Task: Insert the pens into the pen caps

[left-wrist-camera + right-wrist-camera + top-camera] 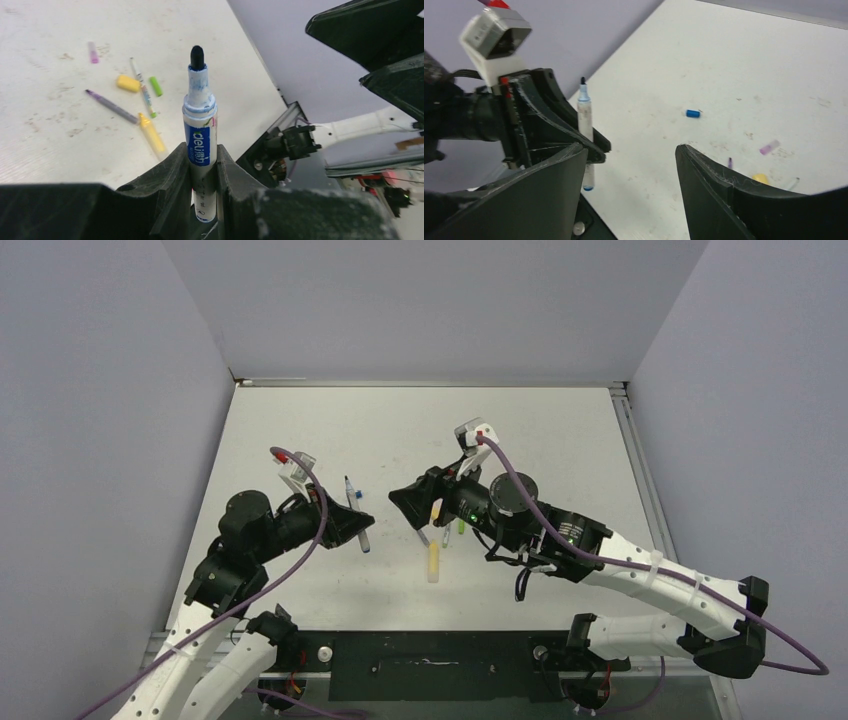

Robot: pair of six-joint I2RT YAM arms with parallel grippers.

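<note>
My left gripper [201,150] is shut on the white-grey pen [200,125], which has a blue label and an uncapped dark tip pointing away. In the top view this gripper [353,524] holds the pen [351,495] above the table's left middle. My right gripper [631,150] is open and empty, facing the left gripper [549,120] and the pen [585,117]. The blue cap [693,113] lies on the table beyond. A pink-purple cap [93,52], yellow cap [128,83], green cap [156,86], purple pen [111,106], yellow marker [151,133] and thin grey-green pen [142,92] lie together.
The white table [560,440] is walled on the left, the back and the right. In the top view the yellow marker [433,562] lies just below my right gripper [408,505]. A black base strip [430,650] runs along the near edge.
</note>
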